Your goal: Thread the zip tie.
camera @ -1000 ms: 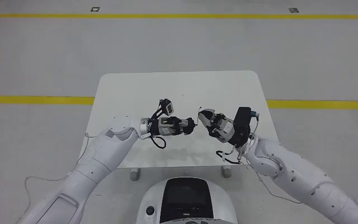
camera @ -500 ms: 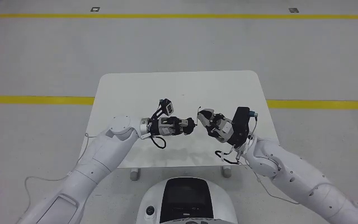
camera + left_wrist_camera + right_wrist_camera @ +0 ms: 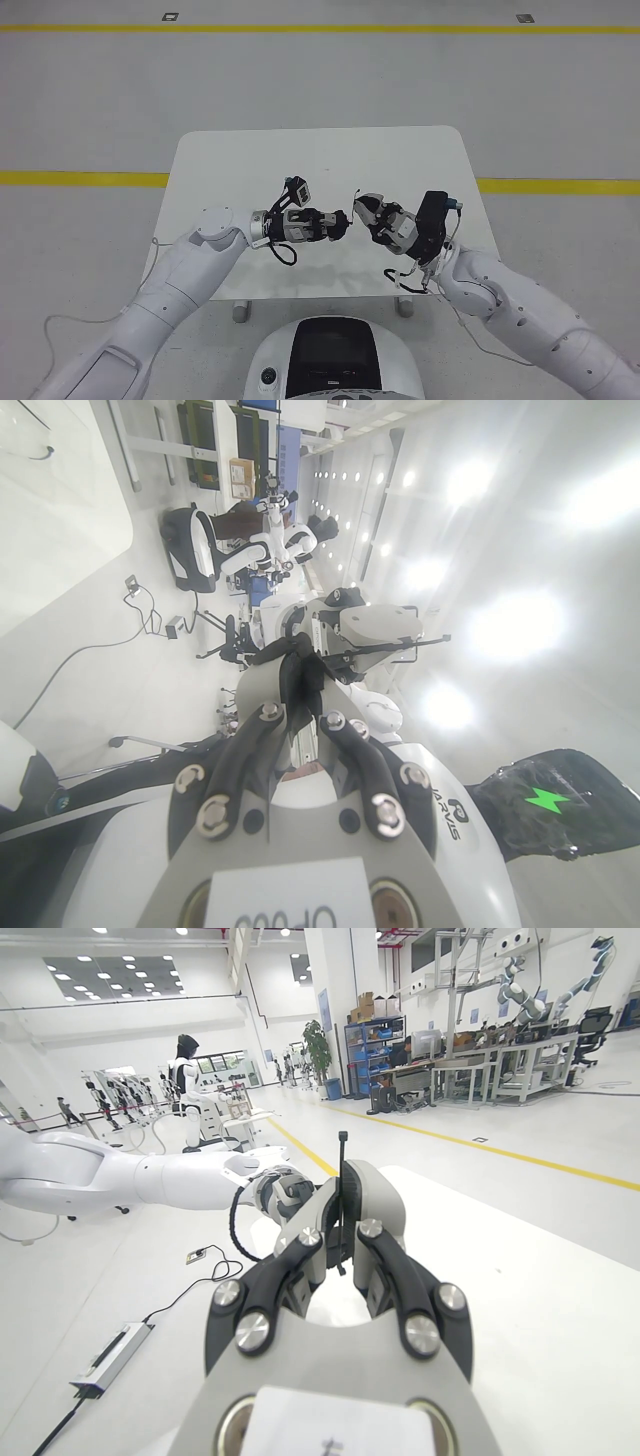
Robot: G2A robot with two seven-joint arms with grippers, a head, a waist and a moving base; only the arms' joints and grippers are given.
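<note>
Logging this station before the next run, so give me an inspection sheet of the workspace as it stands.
surface: white table, both arms above it.
job's things: black zip tie pinched in the right gripper, both ends sticking out.
clutter: nothing seen.
grippers: right shut on the zip tie; left gripper shut, close to it, load unclear.
cables: black cable loop at the left wrist; cord on the floor.
surroundings: yellow floor lines, workbenches behind.

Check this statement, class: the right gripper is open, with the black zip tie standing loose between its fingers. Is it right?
Not quite. The right gripper is shut, pinching the black zip tie that stands between its fingers. The right wrist view shows this.
</note>
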